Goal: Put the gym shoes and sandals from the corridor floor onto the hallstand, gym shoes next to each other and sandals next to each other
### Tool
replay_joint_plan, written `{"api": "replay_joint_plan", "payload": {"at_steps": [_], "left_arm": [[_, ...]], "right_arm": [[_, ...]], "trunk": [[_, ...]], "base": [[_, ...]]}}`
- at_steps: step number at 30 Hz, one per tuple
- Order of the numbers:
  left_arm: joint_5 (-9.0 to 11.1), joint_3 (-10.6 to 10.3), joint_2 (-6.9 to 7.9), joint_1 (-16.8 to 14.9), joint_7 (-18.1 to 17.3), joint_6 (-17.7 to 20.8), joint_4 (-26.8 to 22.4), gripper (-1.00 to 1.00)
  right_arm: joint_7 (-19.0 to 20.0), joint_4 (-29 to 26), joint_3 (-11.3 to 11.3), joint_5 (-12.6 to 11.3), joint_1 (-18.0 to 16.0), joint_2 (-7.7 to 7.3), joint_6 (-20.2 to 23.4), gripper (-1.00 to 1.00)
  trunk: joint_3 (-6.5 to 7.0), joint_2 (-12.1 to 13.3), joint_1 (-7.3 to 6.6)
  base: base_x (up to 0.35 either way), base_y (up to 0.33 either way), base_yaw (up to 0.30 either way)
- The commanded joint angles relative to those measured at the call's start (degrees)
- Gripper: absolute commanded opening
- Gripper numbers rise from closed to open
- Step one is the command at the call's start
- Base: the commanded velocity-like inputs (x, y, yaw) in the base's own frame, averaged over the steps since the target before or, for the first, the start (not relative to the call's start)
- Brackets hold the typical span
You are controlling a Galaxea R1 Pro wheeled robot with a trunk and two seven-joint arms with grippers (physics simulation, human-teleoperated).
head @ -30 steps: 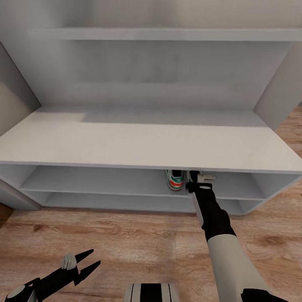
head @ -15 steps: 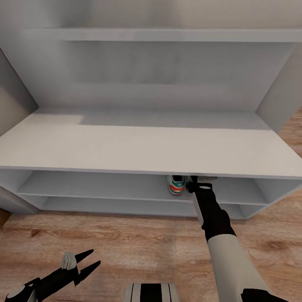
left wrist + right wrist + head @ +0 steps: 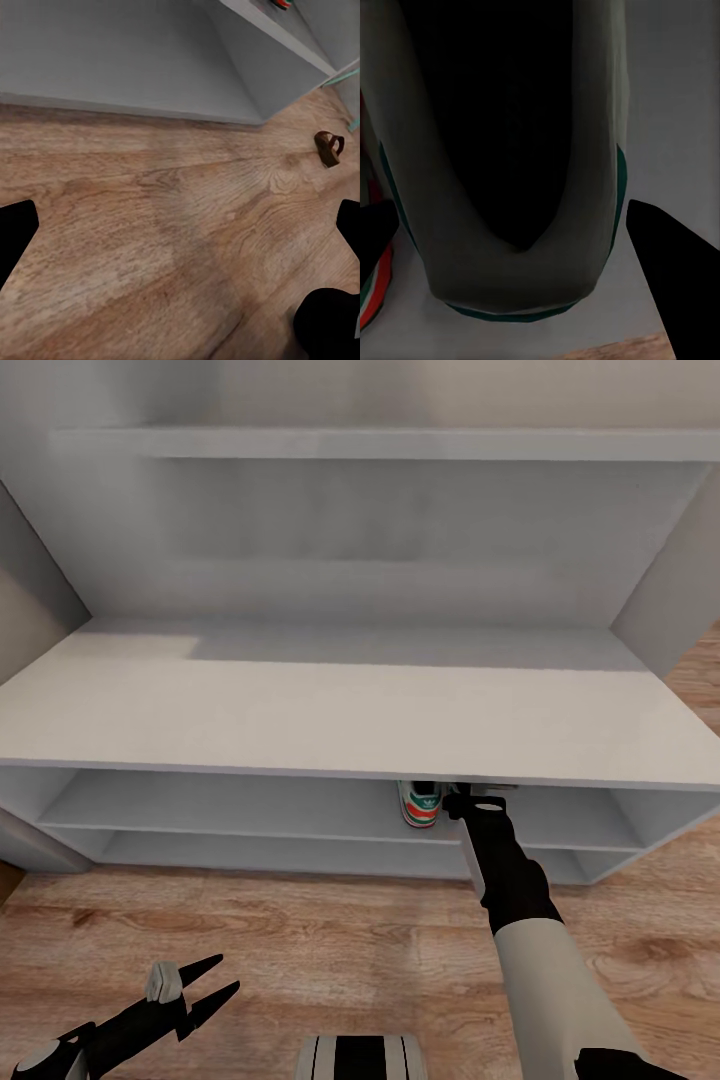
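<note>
One gym shoe [image 3: 420, 806] stands heel-out on the upper open tier of the pale grey hallstand [image 3: 330, 715]. My right arm reaches into that tier just to the shoe's right, and its gripper [image 3: 478, 792] is mostly hidden under the bench top. In the right wrist view, the right gripper [image 3: 514, 232] is shut around the heel of a second gym shoe [image 3: 502, 150], which rests on the shelf beside the first gym shoe [image 3: 370, 300]. My left gripper [image 3: 205, 985] hangs open and empty over the corridor floor [image 3: 330, 950]. One brown sandal [image 3: 329, 147] lies on the floor near the hallstand's end.
A long shelf [image 3: 380, 442] runs above the bench top, with grey side panels [image 3: 670, 590] to the right and left. The lower tier [image 3: 300, 850] sits just above the floor. My base [image 3: 362, 1058] shows at the bottom edge of the head view.
The head view has shifted slightly, so the hallstand sits a little lower in the picture. The right arm stays inside the tier, and the left gripper has not moved.
</note>
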Motion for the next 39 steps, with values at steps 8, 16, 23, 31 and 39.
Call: {"api": "replay_joint_plan", "payload": {"at_steps": [8, 16, 23, 31, 39], "left_arm": [[0.0, 0.1, 0.01, 0.0, -0.1, -0.5, 0.0, 1.00], [0.0, 0.3, 0.01, 0.0, -0.1, -0.5, 0.2, 1.00], [0.1, 0.5, 0.01, 0.0, -0.2, -0.8, 0.2, 1.00], [0.0, 0.6, 0.01, 0.0, -0.2, -0.8, 0.2, 1.00], [0.0, 0.6, 0.01, 0.0, -0.2, -0.8, 0.2, 1.00]], "right_arm": [[0.1, 2.0, -0.1, 0.3, 0.0, 0.06, 0.3, 1.00], [0.1, 1.9, -0.1, 0.3, 0.0, 0.06, 0.3, 1.00], [0.1, 2.0, -0.1, 0.3, 0.0, 0.06, 0.3, 1.00], [0.1, 2.1, -0.1, 0.3, 0.0, 0.06, 0.3, 1.00], [0.1, 2.0, -0.1, 0.3, 0.0, 0.06, 0.3, 1.00]], "trunk": [[-0.05, 0.0, 0.00], [-0.05, 0.0, 0.00], [-0.05, 0.0, 0.00], [-0.05, 0.0, 0.00], [-0.05, 0.0, 0.00]], "base": [[0.000, 0.000, 0.000], [-0.008, 0.000, 0.000], [-0.246, 0.000, 0.000], [-0.326, 0.000, 0.000], [-0.336, 0.000, 0.000]]}}
